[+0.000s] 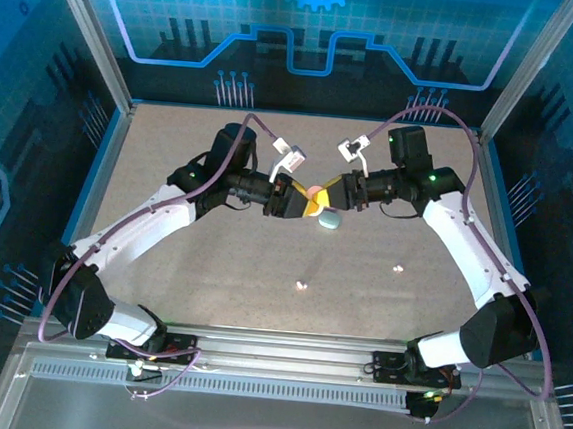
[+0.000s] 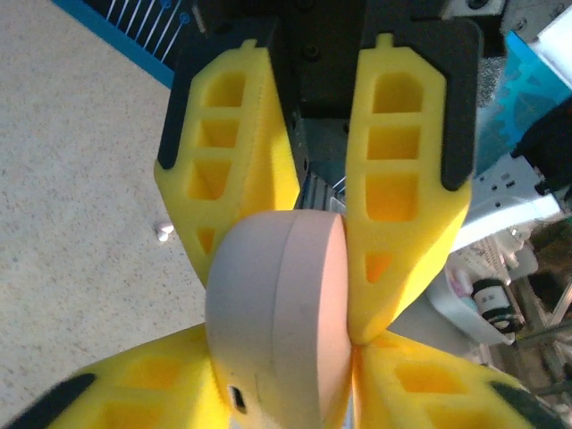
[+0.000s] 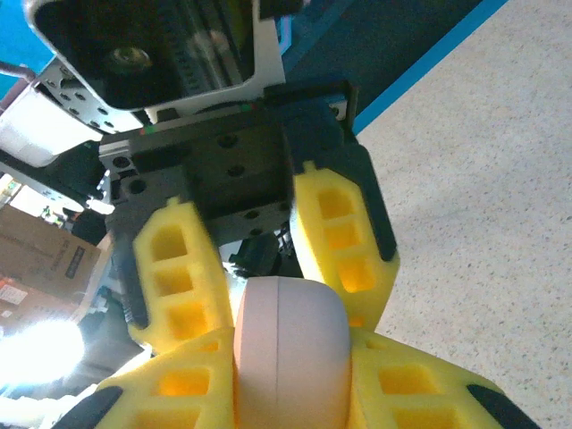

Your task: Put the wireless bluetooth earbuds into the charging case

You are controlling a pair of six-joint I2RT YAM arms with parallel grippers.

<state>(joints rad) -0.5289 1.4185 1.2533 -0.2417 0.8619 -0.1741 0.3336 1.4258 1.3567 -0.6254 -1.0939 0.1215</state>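
You see the left end effector (image 1: 306, 201) and right end effector (image 1: 330, 196) meeting above the worktop (image 1: 211, 268), each closed on the pink case (image 2: 277, 322). Two earbuds (image 1: 301, 285) (image 1: 397, 268) lie loose, well apart, nearer the bases.

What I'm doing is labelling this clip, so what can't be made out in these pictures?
Case: contents, all views; its own shell hides them.
Left claw and right claw: which one bears the case, wrist views; the case covers the contact points.
Earbuds: shape and orientation, top view; too small.
Teal object: resting or held, top view; the claws overlap its upper edge.
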